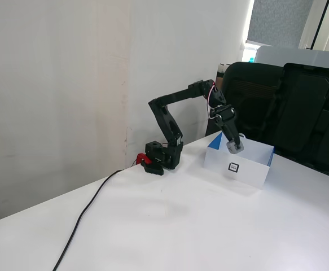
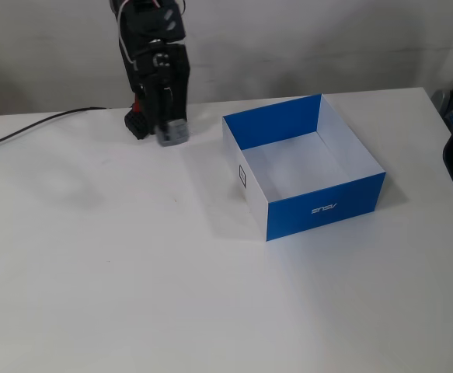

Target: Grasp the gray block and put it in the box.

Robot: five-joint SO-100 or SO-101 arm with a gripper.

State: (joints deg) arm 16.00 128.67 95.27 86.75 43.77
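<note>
My gripper (image 1: 233,145) (image 2: 172,134) is shut on the gray block (image 1: 234,147) (image 2: 172,133), a small cube held in the air well above the table. In one fixed view the block hangs in front of the box (image 1: 249,168), over its near white wall with the square tag (image 1: 232,167). From the other fixed view the block is left of the box (image 2: 325,203), short of its left wall, and slightly blurred. The box is open, with blue and white walls and nothing inside.
The arm's base (image 1: 163,157) is clamped at the table's back edge by the wall, with a black cable (image 1: 85,214) running toward the front. Black chairs (image 1: 288,107) stand behind the box.
</note>
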